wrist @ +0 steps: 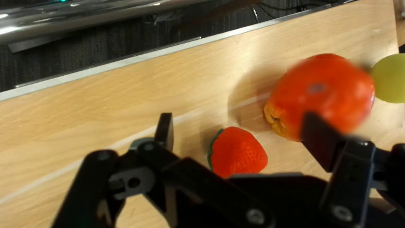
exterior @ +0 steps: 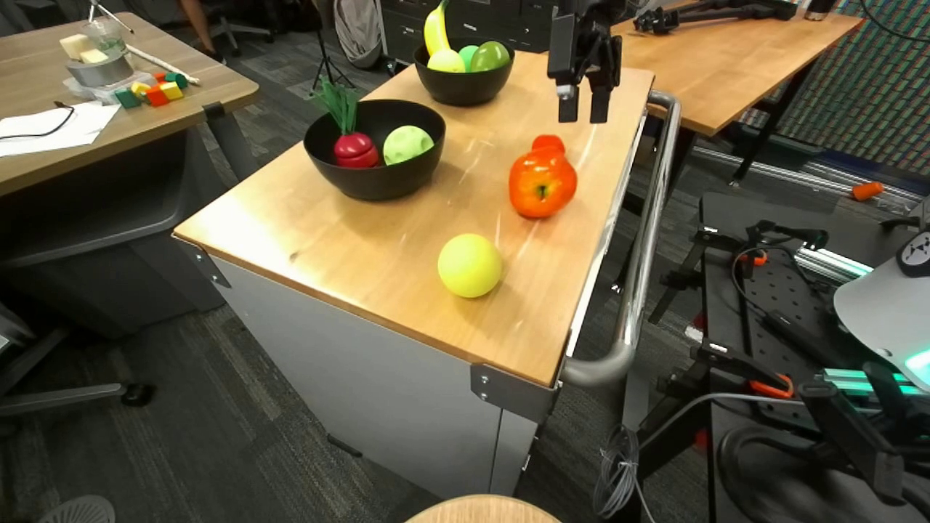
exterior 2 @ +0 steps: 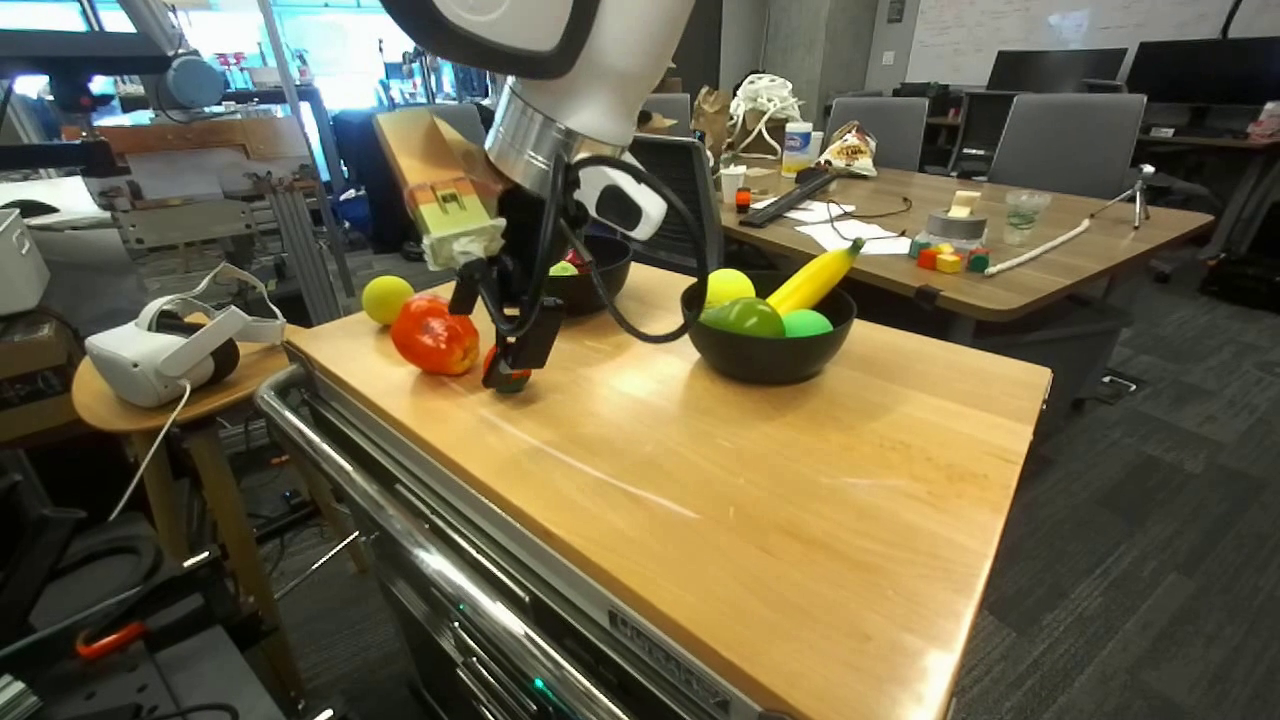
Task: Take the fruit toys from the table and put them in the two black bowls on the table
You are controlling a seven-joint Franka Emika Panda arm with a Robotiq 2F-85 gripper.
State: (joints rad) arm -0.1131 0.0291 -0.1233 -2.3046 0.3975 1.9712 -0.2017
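Fruit (exterior: 408,145) rests, in an exterior view, in the near bowl (exterior: 374,187) and far bowl (exterior: 465,91), its goal; ball (exterior: 470,266), red fruit (exterior: 543,183) and strawberry (exterior: 548,142) lie loose on the surface (exterior: 407,240). Above the strawberry, the fingers (exterior: 568,107) stand wide and empty, presumably to grasp it.

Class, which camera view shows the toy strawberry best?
The wrist view: the toy strawberry shows nearly whole, its textured skin and green edge clear. Both exterior views show only part, the rest behind the larger red fruit or the gripper.
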